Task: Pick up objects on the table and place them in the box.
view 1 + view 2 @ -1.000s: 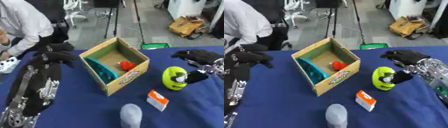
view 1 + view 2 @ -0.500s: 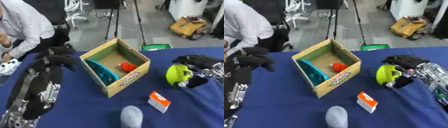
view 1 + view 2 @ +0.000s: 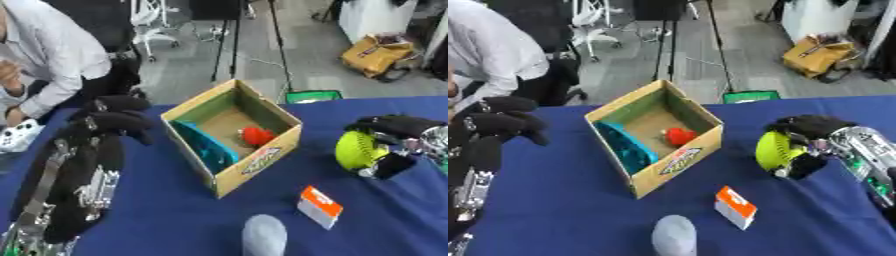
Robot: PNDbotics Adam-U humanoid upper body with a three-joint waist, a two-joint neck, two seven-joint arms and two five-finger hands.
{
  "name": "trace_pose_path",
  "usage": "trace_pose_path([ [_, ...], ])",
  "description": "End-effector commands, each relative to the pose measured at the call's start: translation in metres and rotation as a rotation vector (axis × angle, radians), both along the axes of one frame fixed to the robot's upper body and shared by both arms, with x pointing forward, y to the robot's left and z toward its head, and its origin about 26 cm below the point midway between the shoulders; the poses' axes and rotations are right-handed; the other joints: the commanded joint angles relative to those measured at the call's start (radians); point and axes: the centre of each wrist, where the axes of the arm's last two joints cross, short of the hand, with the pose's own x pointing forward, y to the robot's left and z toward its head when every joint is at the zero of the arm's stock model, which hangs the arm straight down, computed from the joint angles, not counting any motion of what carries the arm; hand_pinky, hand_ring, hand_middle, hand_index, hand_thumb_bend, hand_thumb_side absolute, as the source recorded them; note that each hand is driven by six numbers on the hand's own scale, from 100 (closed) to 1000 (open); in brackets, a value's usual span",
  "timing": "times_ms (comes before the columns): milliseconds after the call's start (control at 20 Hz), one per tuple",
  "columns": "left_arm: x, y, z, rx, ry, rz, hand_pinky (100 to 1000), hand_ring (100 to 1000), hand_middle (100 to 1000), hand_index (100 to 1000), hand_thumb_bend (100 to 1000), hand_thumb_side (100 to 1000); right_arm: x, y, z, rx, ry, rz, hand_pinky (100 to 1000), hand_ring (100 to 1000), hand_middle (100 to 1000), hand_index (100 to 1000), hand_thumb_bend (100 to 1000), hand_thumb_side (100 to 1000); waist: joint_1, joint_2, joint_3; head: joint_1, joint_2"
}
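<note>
An open cardboard box (image 3: 280, 150) stands mid-table, holding a teal object (image 3: 203, 147) and a red object (image 3: 256, 135). My right hand (image 3: 808, 130) is shut on a yellow-green ball (image 3: 777, 150), held just above the blue table to the right of the box. In front of the box lie a small orange and white carton (image 3: 318, 206) and a grey rounded object (image 3: 264, 235). My left hand (image 3: 115, 118) hovers left of the box with its fingers curled and nothing in them.
The table is covered in blue cloth (image 3: 175, 215). A person in a white shirt (image 3: 52, 65) sits at the far left edge. A white controller (image 3: 17, 137) lies near the left edge. A green bin (image 3: 308, 96) stands behind the table.
My right hand closed around the yellow-green ball and lifted it slightly off the cloth. The left arm barely moved.
</note>
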Motion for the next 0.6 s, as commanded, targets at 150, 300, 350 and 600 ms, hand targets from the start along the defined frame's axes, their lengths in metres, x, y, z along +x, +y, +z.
trace_pose_path([
  [150,-0.0019,-0.0009,0.0063,0.001,-0.023,-0.009,554,683,748,721,100,540,0.0007,-0.0040,0.0129,0.003,0.004,-0.006,824,917,893,1000,541,501,-0.004,-0.013,-0.001,-0.001,-0.012],
  [300,-0.0018,-0.0014,0.0068,0.000,-0.024,-0.011,554,683,748,721,100,540,0.0008,-0.0041,0.0131,0.007,0.012,-0.013,810,909,891,1000,538,491,-0.004,-0.013,-0.001,0.001,-0.014],
  [350,-0.0018,-0.0014,0.0069,0.000,-0.024,-0.012,554,683,748,721,100,540,0.0007,-0.0039,0.0132,0.008,0.014,-0.015,808,908,891,1000,537,489,-0.004,-0.013,-0.001,0.002,-0.014],
  [600,-0.0018,-0.0017,0.0071,-0.001,-0.024,-0.013,553,690,749,722,100,539,0.0008,-0.0039,0.0118,0.005,0.024,-0.023,776,864,884,1000,532,456,-0.004,-0.013,-0.002,0.002,-0.018],
])
